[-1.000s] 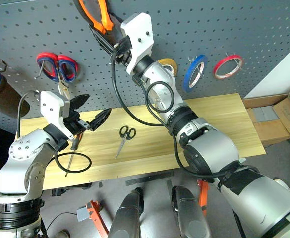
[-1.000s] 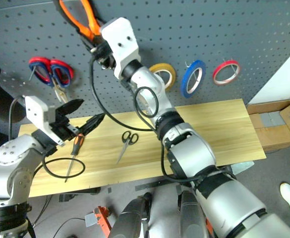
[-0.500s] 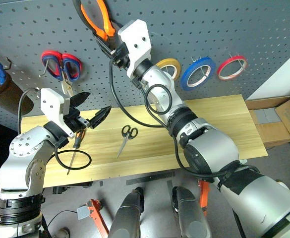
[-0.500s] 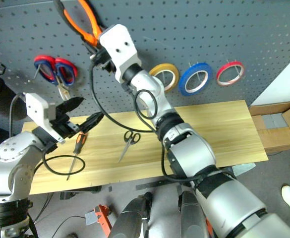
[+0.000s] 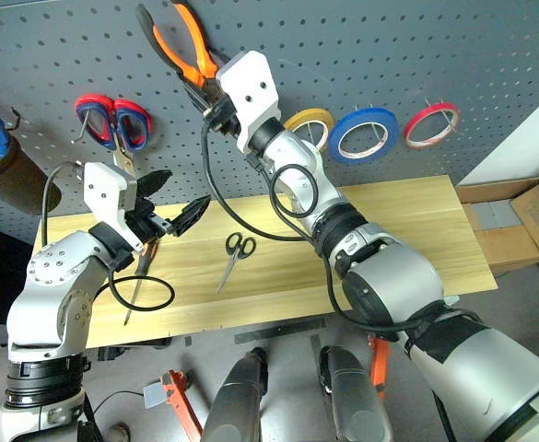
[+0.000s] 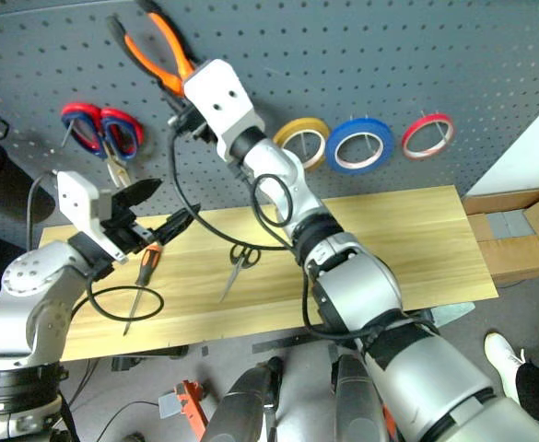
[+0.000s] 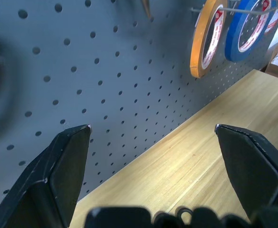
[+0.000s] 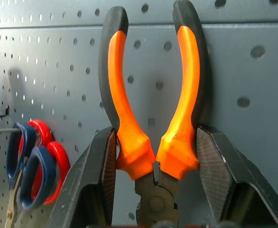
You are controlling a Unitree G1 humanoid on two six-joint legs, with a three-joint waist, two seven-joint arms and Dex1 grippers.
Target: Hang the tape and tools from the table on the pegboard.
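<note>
High against the dark grey perforated pegboard [image 5: 490,55], the right claw [image 8: 153,156] is clamping orange-and-black-handled pliers [image 5: 179,41], its wrist view revealing both fingers pressing the handles. Left claw [image 5: 169,204] is hovering wide over the wood-grain desk [image 5: 407,239], where black scissors [image 5: 232,256] and the orange-and-black-handled screwdriver [image 5: 140,276] are lying. Blue tape ring [image 5: 365,134] is hanging right.

No readable text, label, brand, number or sign anywhere. Only faint red marks on the inner core of the yellow roll [image 7: 210,35] and of the blue tape [image 7: 249,28], too small and too oblique to make out.
</note>
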